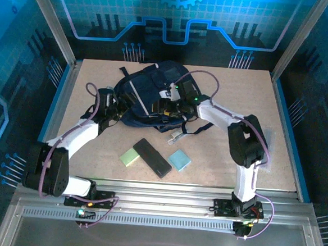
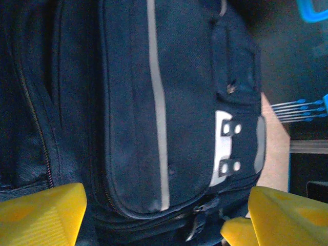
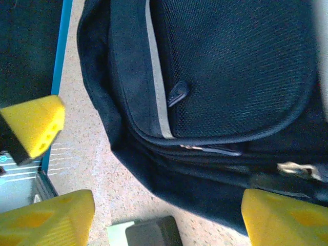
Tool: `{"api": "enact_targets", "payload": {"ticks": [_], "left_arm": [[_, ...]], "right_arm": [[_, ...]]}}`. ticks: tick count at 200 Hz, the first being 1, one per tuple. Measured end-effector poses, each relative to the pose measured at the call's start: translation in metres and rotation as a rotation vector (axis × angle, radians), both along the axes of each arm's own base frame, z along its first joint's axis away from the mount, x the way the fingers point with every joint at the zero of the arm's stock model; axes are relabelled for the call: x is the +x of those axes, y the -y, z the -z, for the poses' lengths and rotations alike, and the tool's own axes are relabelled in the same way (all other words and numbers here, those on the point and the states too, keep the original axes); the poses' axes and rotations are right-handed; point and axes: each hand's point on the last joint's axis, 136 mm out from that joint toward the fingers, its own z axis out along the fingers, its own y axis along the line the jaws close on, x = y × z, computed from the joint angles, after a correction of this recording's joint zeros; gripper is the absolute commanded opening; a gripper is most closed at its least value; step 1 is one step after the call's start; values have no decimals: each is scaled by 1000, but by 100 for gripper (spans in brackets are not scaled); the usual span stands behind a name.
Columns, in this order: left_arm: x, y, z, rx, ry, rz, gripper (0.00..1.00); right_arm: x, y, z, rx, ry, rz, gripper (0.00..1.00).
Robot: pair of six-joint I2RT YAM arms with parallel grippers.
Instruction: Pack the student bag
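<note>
On the pale speckled desk (image 1: pixel 238 105) three flat things lie in a row near the front edge. A small light green rectangular pad (image 1: pixel 130 156) is on the left. A long black rectangular case (image 1: pixel 152 157) lies against it, and a light blue square pad (image 1: pixel 179 160) lies just beside the case. A small whitish object (image 1: pixel 176 138) lies behind them, too small to identify.

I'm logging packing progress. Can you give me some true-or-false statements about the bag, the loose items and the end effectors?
1. The student bag lies on the table. True.
2. The black case is inside the bag. False: it lies on the table, between a green pad and a light blue pad.
3. The left end effector and right end effector are both open. True.
4. The right end effector holds the light blue pad. False: it is empty, by the bag.
</note>
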Motion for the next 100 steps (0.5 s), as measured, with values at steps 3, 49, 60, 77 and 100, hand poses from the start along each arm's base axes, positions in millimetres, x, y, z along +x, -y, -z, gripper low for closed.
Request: {"api": "enact_targets", "payload": {"ticks": [3,49,60,77,100], "left_arm": [[0,2,5,-1,-12,6,84],[-1,15,51,-29,-136,64,84],[-4,15,56,-34,-140,70,84],[-11,14,68,-45,-147,76,84],[-10,14,75,-72,-145,86,83]], "right_arm": [[-1,-3,4,2,-9,0,76],[-2,-12,46,4,-102,76,77],[1,-8,52,2,-103,109,77],[6,-3,55,5,-90,141,77],[13,7,54,-1,-76,173,77]]}}
